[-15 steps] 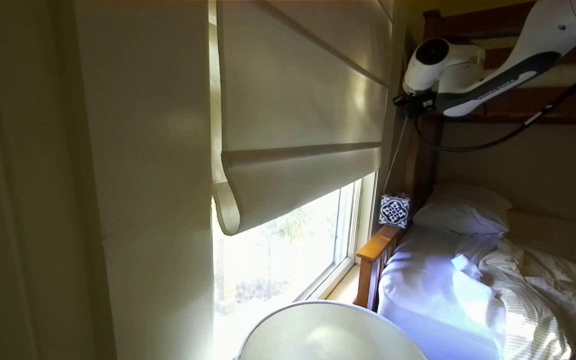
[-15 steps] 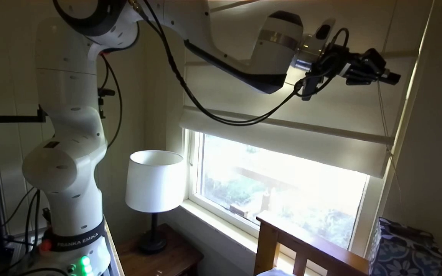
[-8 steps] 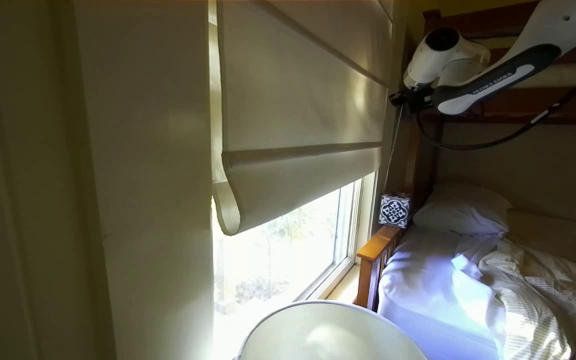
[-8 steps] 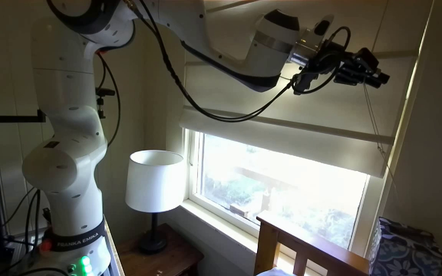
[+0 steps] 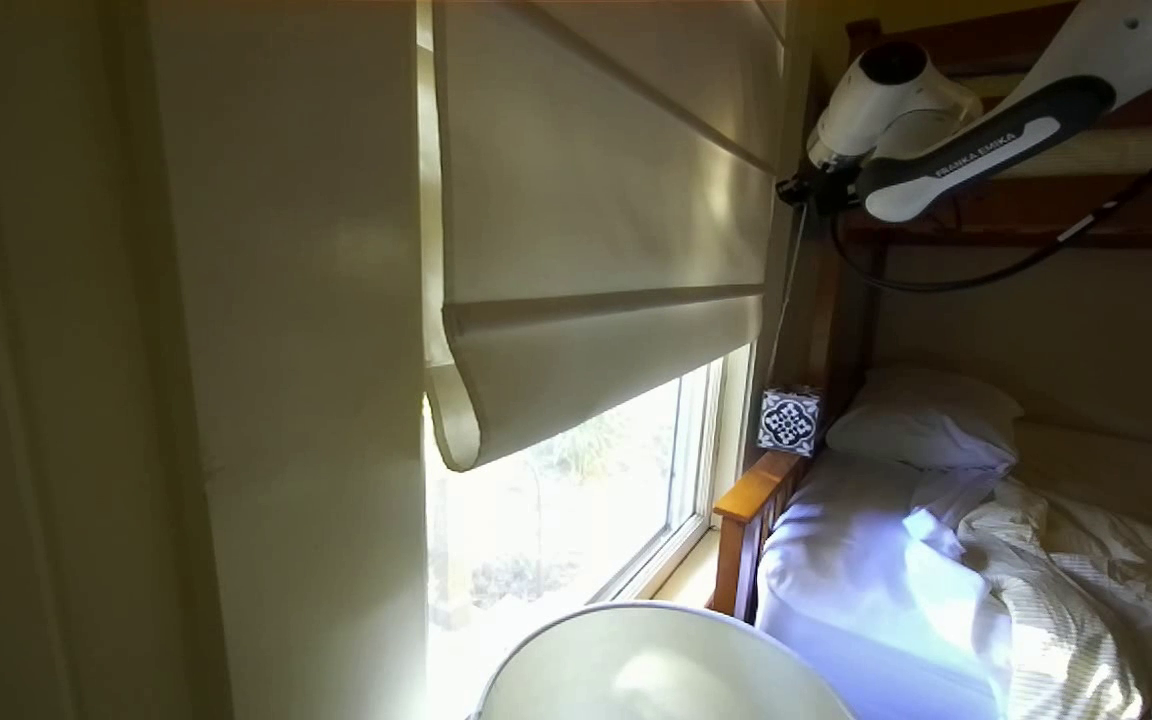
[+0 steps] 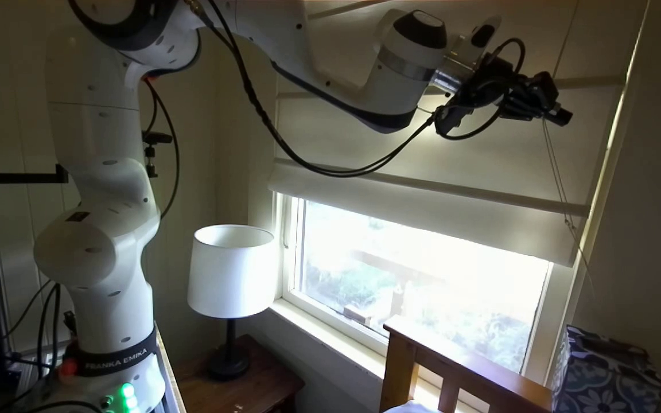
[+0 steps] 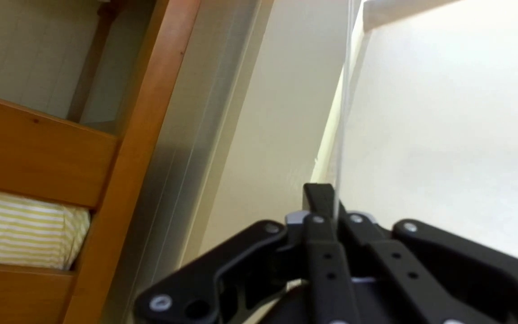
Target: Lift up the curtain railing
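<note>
Wrist view shows the gripper (image 7: 333, 207) with its 2 jaws pressed together, pinching the cord (image 7: 344, 112), which runs up from there and below the gripper hangs at a slant. The blind (image 6: 457, 160), in both exterior views, hangs before the window (image 6: 416, 281), which shows under its lower edge. This edge is well above the far corner of the table (image 6: 273, 376). The gripper is near the side edge of the blind; whether they touch, I cannot tell. The lamp (image 6: 232, 272) stands on the table, near that far corner. Well apart from the table's right corner is the bed end (image 6: 468, 364), with the box (image 6: 609, 370) just beside it.
</note>
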Controlling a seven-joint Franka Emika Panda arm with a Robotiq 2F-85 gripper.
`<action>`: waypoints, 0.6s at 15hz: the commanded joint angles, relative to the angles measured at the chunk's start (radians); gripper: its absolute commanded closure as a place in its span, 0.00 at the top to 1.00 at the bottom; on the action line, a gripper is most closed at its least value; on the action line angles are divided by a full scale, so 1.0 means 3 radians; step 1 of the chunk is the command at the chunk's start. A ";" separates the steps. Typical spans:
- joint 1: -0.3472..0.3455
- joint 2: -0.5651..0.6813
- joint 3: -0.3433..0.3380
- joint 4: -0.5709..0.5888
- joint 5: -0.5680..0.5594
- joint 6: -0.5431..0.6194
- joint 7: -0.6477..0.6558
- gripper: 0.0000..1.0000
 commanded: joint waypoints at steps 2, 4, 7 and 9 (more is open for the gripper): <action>0.0024 -0.0108 -0.0005 -0.0103 0.0274 0.0128 -0.0261 0.27; 0.0026 -0.0115 -0.0005 -0.0100 0.0300 0.0175 -0.0277 0.40; 0.0028 -0.0121 -0.0006 -0.0097 0.0313 0.0228 -0.0274 0.60; 0.0046 -0.0132 -0.0012 -0.0136 0.0497 0.0306 -0.0401 0.32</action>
